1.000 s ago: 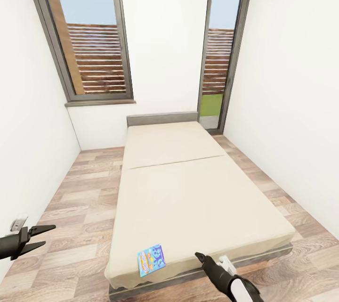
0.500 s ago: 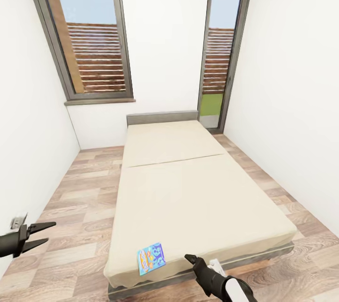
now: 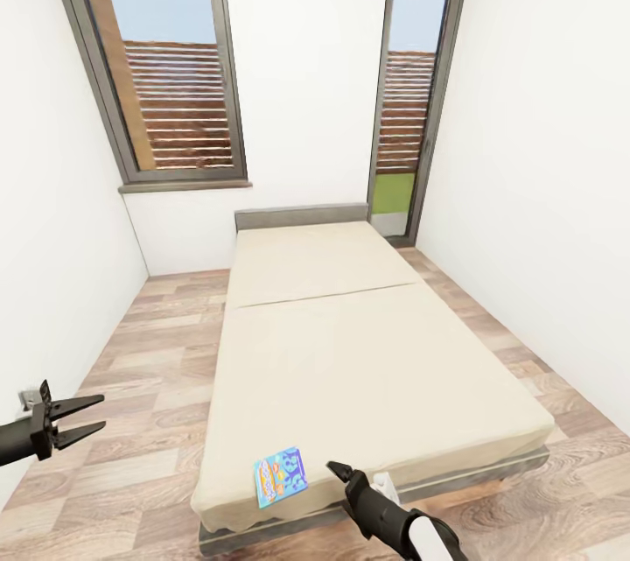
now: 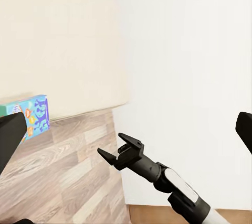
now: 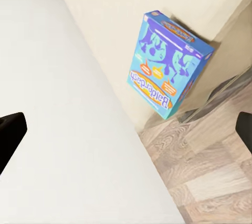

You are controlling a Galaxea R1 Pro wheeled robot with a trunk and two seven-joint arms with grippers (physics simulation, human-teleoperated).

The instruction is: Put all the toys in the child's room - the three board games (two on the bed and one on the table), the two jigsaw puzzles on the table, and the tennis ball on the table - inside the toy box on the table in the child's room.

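Head view: the blue board game [image 3: 281, 476] lies flat on the bed [image 3: 367, 368], at the foot edge and toward the bed's left corner as seen from the robot. No other game box is visible on the mattress. The right gripper [image 3: 337, 473] sits low at the foot edge, just beside the box on its right, not touching it. Whether its fingers are parted cannot be told from this view; in the left wrist view the right gripper [image 4: 113, 151] shows two fingers spread with a clear gap, so it is judged open and empty. The left gripper [image 3: 83, 419] hangs over the wood floor [image 3: 149, 421], well apart from the bed, fingers spread, holding nothing.

Right wrist view: the box [image 5: 169, 64] is above and right of the centre, its near end at or over the bed's edge.

Step in hand, as judged: closing on the blue box for pickup. Recommended: bring the right fingers over the near edge of the box, one finger above and one beneath the part at the bed's edge, and close across the thin side. Avoid pushing the box further up the mattress.
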